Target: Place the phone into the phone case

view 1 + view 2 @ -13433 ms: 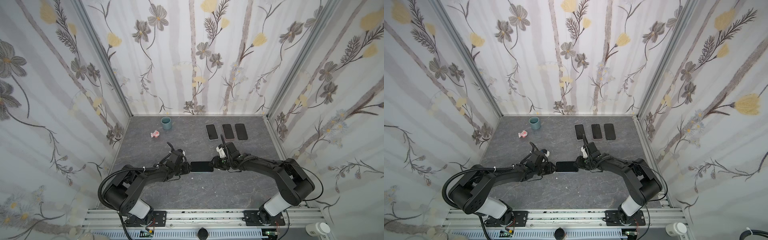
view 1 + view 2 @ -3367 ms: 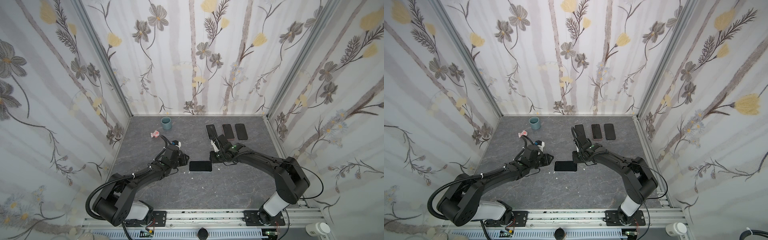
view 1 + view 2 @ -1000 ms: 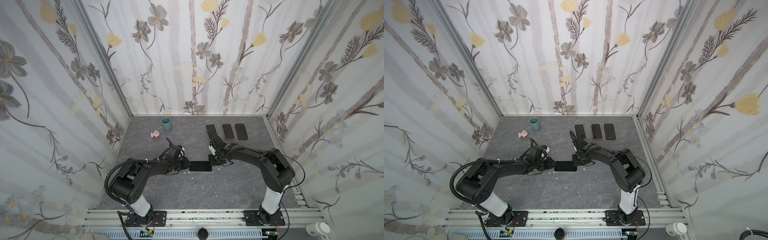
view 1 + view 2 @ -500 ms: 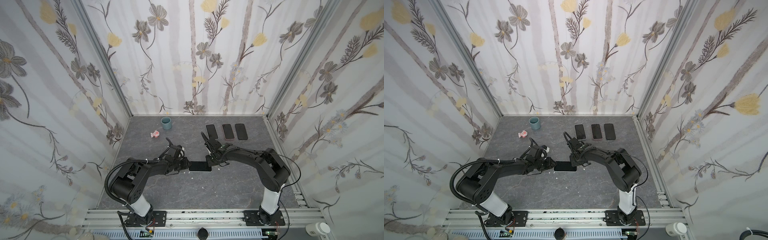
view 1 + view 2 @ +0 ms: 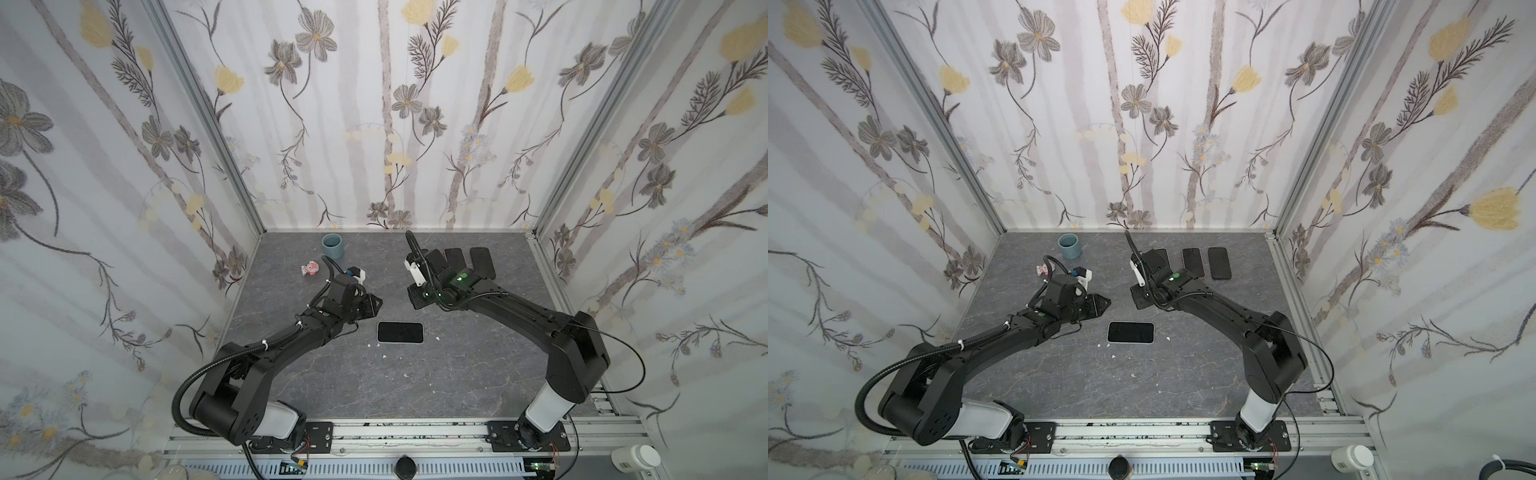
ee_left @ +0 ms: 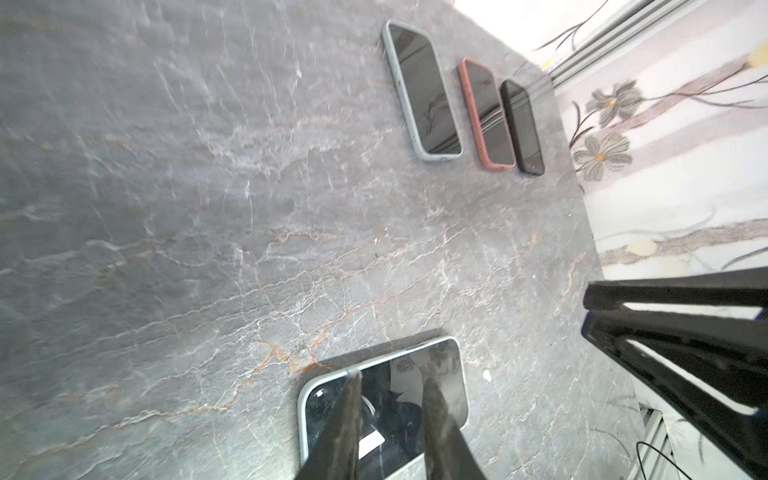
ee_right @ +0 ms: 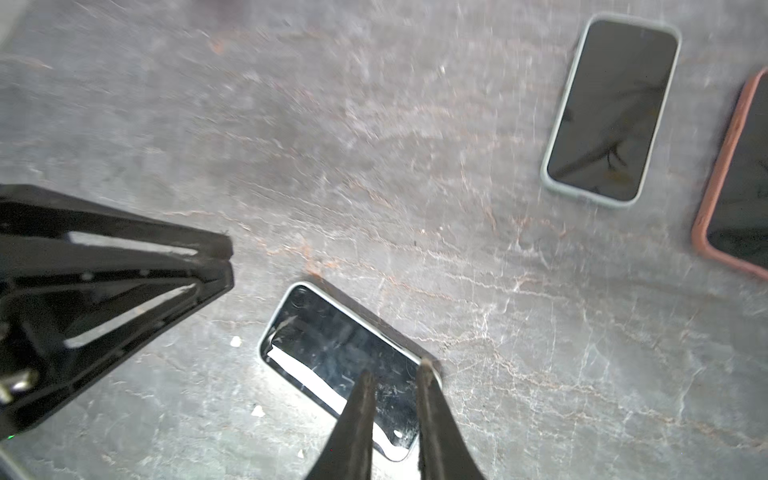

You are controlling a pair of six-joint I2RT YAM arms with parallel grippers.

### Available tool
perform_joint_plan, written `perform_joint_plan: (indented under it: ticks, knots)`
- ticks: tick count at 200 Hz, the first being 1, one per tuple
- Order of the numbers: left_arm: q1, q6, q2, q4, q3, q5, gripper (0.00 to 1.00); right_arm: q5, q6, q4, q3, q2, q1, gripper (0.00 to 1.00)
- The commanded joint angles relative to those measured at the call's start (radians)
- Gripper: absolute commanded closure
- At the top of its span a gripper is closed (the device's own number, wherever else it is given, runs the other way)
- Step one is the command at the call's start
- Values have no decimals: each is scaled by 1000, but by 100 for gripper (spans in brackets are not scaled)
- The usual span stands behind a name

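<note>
Phone (image 5: pixel 400 332) is seemingly sitting fully inside its phone case (image 6: pixel 301 415) on the counter (image 5: pixel 332 382); left tool (image 6: pixel 392 374) and right tool (image 7: pixel 392 370) are hovering slightly parted, empty. Next move is likely checking the corners.

Top views look down — wrists closely share the phone (image 6: pixel 392 399).

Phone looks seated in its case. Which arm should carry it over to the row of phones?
Right, probably. The row lies at the back right, beside the right gripper; the left gripper would have to cross over. Both hover near the phone, holding nothing.
</note>
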Motion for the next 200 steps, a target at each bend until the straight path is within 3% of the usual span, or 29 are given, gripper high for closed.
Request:
perform_joint_plan:
  ticks: [1,27,59,104,134,163,175,179,200]
  knots:
    - [2,71,-98,-65,15,-97,73,-31,-120,144,-31,-101,2,74]
    - [5,160,-247,-101,13,-160,69,-61,-233,224,-65,-153,2,64]
    - [6,303,-375,-127,-8,-188,56,-146,-411,190,-65,-140,2,52]
    - [5,541,-519,-133,-102,-129,34,-225,-661,192,-144,-113,7,30]
    - [5,670,-612,-80,-197,-44,32,-254,-743,237,-189,-100,9,23]
    - [3,761,-695,-40,-264,71,26,-277,-836,251,-223,-87,23,7]
    - [2,793,-722,-50,-279,81,24,-271,-868,239,-224,-74,32,5]
    - [2,801,-729,-56,-281,80,23,-264,-877,232,-221,-69,35,0]
    - [-6,829,-753,-82,-303,68,21,-244,-915,188,-202,-21,45,0]
